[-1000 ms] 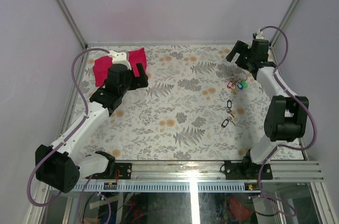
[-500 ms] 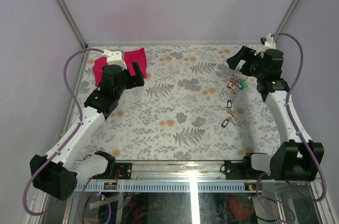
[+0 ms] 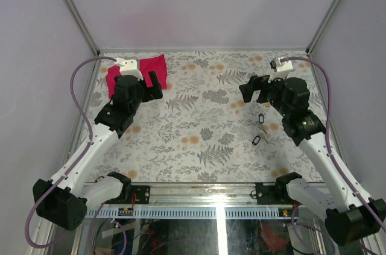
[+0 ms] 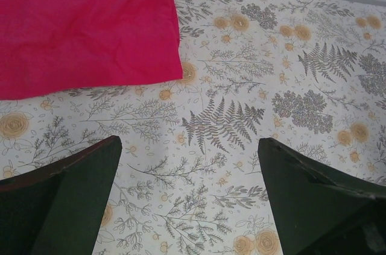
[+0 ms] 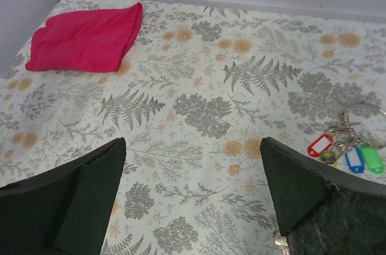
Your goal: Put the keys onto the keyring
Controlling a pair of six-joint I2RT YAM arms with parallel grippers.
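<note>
From above, the left end effector [image 3: 155, 82] is seen beside the red cloth [image 3: 155, 62], at 10 o'clock on the worktop [image 3: 199, 122]. In the left wrist view it is spread wide, with nothing gripped. In the right wrist view the right end effector [image 5: 192, 143] is spread and empty. Two loose keys [image 5: 345, 155] lie at 3 o'clock, apart from the keyring [image 5: 360, 115].

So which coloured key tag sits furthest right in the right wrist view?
The green tag, just right of the blue tag; the red tag and yellow tag lie further left.

We see a fern-printed tabletop [image 3: 205, 140], pale lilac walls [image 3: 199, 8] from 9 to 3 o'clock, aluminium rail [image 3: 199, 190] at 6.
</note>
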